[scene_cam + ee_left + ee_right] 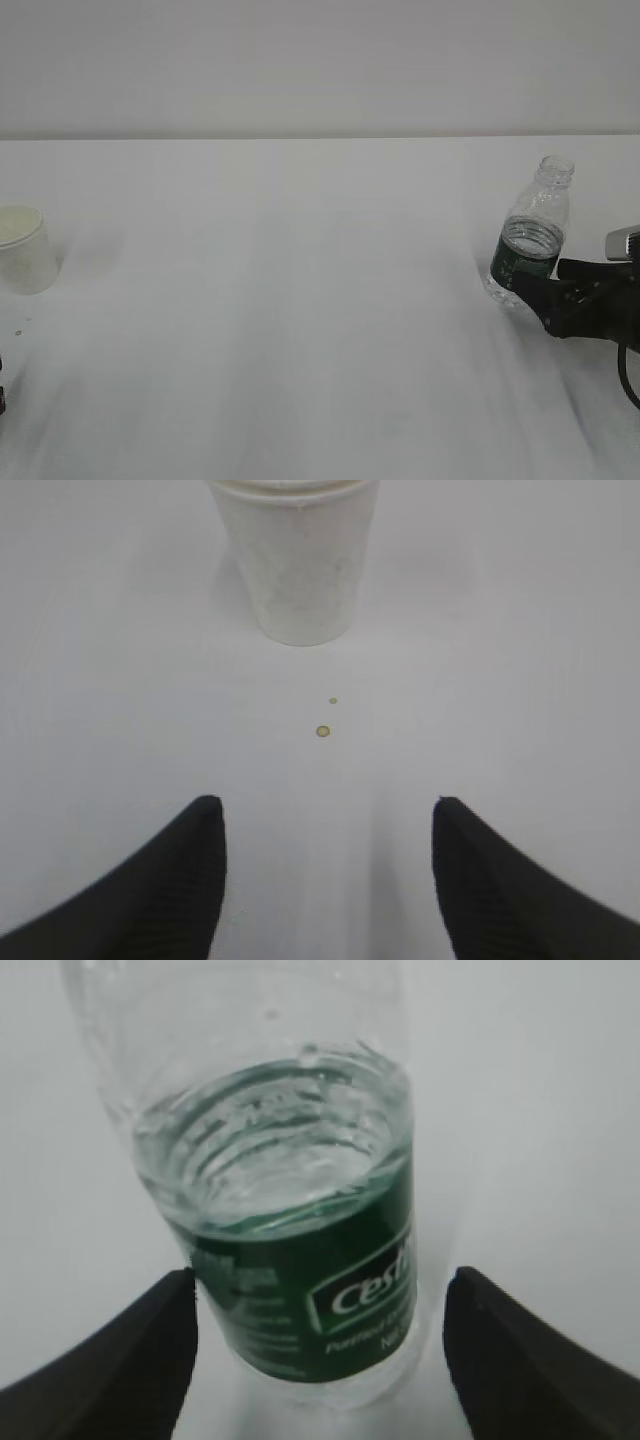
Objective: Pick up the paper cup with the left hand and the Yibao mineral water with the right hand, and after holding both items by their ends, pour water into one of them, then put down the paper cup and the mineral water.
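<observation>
The plain white desk (300, 330) meets a pale grey wall (300, 60). The small white tapered paper cup (24, 248) stands upright at the far left, two tiny yellowish droplets (322, 731) before it; the black left gripper (325, 870) faces it, jaws spread, apart from it. The clear ribbed plastic bottle with dark green label (528, 238) stands upright at right, between the spread jaws of the black right gripper (320, 1350); contact cannot be told.

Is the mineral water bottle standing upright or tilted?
Standing upright. In the exterior view the Yibao mineral water stands upright, its base on the table.
</observation>
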Controlling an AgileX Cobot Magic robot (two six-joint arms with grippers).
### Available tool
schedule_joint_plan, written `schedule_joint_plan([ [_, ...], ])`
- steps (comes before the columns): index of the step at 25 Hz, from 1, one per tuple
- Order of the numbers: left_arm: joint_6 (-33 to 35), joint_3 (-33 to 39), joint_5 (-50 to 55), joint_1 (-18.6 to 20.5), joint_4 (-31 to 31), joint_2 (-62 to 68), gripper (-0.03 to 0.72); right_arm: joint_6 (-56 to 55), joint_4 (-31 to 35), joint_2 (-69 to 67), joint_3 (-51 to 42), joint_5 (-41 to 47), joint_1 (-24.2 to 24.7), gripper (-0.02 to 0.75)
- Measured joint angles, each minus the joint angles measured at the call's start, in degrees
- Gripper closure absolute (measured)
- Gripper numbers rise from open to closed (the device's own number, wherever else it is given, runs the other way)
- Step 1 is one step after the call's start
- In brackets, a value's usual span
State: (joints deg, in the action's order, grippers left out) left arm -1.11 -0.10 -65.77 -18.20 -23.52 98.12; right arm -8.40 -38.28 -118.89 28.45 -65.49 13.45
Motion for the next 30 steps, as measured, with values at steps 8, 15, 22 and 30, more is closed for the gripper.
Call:
schedule_joint_plan([
  [8, 0.0, 0.0, 0.0, 0.0, 0.0, 0.0, 0.214, 0.0, -2.9, 0.0, 2.0, -0.2, 0.0, 0.161],
  [15, 0.0, 0.0, 0.0, 0.0, 0.0, 0.0, 0.214, 0.0, -4.2, -1.6, 3.2, -0.2, 0.0, 0.16],
  [22, 0.0, 0.0, 0.0, 0.0, 0.0, 0.0, 0.214, 0.0, -4.8, -1.7, 4.8, -0.2, 0.0, 0.16],
  [30, 0.0, 0.0, 0.0, 0.0, 0.0, 0.0, 0.214, 0.0, -5.5, -1.9, 5.9, -0.2, 0.0, 0.16],
])
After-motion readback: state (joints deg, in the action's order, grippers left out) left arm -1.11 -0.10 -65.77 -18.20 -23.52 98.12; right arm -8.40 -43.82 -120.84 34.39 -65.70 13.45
